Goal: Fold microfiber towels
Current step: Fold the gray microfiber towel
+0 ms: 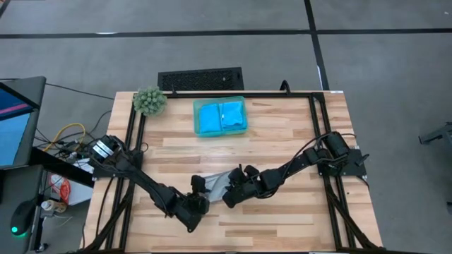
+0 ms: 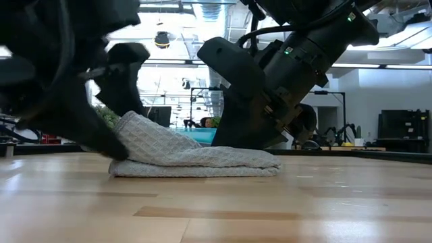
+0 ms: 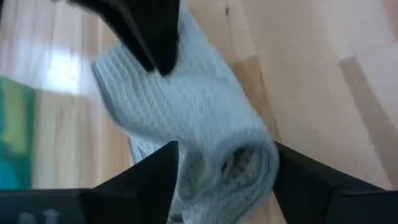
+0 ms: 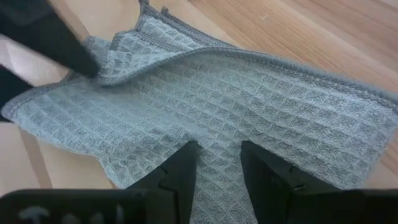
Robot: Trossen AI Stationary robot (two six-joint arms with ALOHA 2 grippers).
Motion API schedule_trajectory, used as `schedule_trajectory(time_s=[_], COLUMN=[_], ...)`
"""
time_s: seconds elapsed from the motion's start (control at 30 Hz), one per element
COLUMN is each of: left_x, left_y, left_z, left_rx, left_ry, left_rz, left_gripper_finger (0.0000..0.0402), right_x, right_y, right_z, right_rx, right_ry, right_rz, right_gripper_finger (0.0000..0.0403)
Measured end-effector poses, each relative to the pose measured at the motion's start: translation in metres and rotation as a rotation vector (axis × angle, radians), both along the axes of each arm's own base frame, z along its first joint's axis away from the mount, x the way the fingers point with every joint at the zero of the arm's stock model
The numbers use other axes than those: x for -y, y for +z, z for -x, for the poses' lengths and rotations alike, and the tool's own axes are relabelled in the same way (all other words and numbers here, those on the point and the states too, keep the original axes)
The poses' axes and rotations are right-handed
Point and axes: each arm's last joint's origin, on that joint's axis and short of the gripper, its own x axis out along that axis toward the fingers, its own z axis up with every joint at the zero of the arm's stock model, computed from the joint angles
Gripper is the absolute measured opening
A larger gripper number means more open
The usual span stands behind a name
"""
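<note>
Right pincer (image 4: 214, 163) part open over grey towel (image 4: 249, 118); left pincer (image 3: 227, 171) wide; towel's long axis left-right.

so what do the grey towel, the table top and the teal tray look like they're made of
Light grey square towel: soft woven cloth, seemingly microfiber, matte; a waffle grid and stitched hem show, and it slumps in loose folds. Pale table top: wood, apparently butcher-block; joined planks with grain, and a light sheen in the low view. Translucent teal-green rectangular tray: probably plastic, since its rim looks see-through and smooth.
</note>
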Motion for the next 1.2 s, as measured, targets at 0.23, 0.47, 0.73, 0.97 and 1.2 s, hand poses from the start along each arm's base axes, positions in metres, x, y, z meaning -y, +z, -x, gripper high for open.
schedule_trajectory(time_s=[0.23, 0.47, 0.73, 0.97, 1.2], left_x=[0.004, 0.0, 0.009, 0.003, 0.0], left_y=[0.009, -0.012, 0.016, 0.031, 0.049], left_z=[-0.008, -0.016, -0.023, -0.034, -0.045], left_rx=[0.01, -0.062, -0.102, -0.09, -0.07], left_ry=[-0.037, -0.061, -0.081, -0.11, -0.129], left_rz=[-0.022, -0.027, -0.131, -0.324, -0.492], left_gripper_finger=[0.0172, 0.0106, 0.0012, 0.0014, 0.0004], right_x=[0.0, 0.0, -0.003, -0.013, -0.017], right_y=[0.0, 0.0, 0.003, 0.002, 0.014], right_z=[0.0, 0.0, 0.001, 0.005, 0.017], right_rx=[-0.001, -0.004, 0.0, -0.006, -0.04], right_ry=[0.001, 0.016, 0.033, 0.062, 0.04], right_rz=[-0.001, 0.007, 0.007, 0.003, 0.022], right_gripper_finger=[0.0148, 0.0144, 0.0141, 0.0137, 0.0117])
